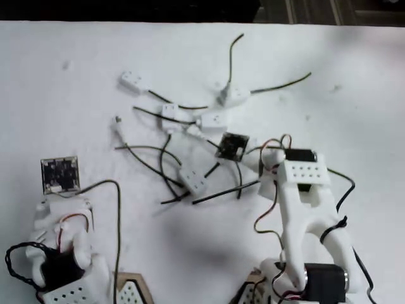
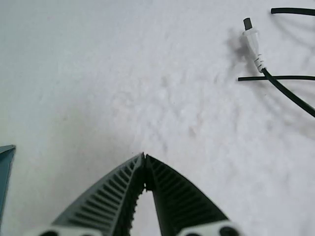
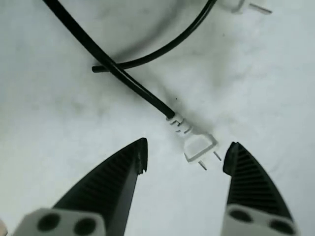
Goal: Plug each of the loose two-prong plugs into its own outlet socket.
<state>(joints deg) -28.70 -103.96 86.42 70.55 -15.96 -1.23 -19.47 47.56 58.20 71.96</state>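
Fingertips of the right gripper (image 3: 187, 151) are seen spread wide in the right wrist view. A pale two-prong plug (image 3: 199, 146) lies flat on the white table (image 3: 59, 123) in the gap between them. The plug is set closer to one fingertip than to the other, and contact with either cannot be made out. Its two prongs are turned back toward the gripper. Its black cord (image 3: 133, 86) is led away from the gripper and is crossed farther off by another black cord.

The left gripper (image 2: 144, 160) is seen pressed together in the left wrist view, the ridged fingers meeting at their tips over bare table. A second plug (image 2: 251, 42), white with a black cord, lies well apart from this gripper, with its dark end pointed away from it.

In the high view, several white socket blocks (image 1: 193, 180) are scattered across the middle of the table among tangled black cords. The right arm is stretched toward this cluster, while the left arm is held back at the near corner of the table.
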